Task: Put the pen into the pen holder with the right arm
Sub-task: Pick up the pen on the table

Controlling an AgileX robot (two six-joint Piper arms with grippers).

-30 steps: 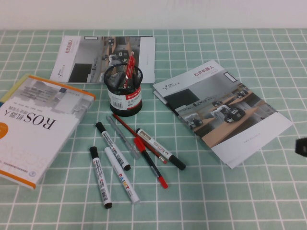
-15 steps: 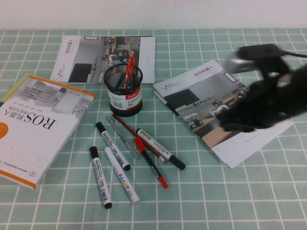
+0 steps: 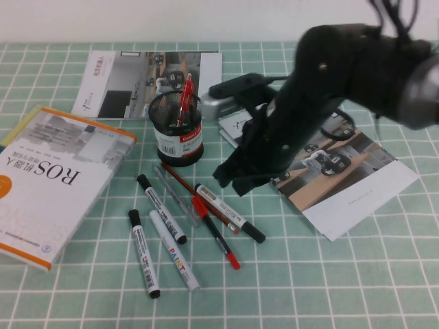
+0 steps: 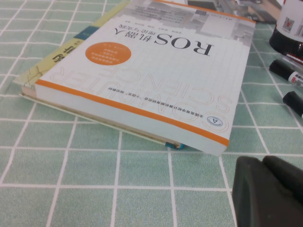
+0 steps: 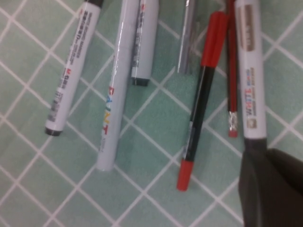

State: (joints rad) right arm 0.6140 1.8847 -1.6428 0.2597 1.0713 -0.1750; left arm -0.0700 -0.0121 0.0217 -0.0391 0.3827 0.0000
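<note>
Near the front of the worktop (image 3: 329, 288), the pen (image 3: 229, 212) lies flat among loose markers, apart from the pen holder (image 3: 177, 130) behind. Likely light, rigid and slick, it is best pinched mid-barrel. The right gripper (image 3: 233, 179) hovers just above; the left gripper (image 4: 270, 191) sits beside a book (image 4: 151, 80). Both grippers are closed.

The pen holder (image 3: 177, 137) stands behind the scattered markers; the pen (image 3: 229, 212) lies among them. The ROS book (image 3: 51, 181) lies to their left.
</note>
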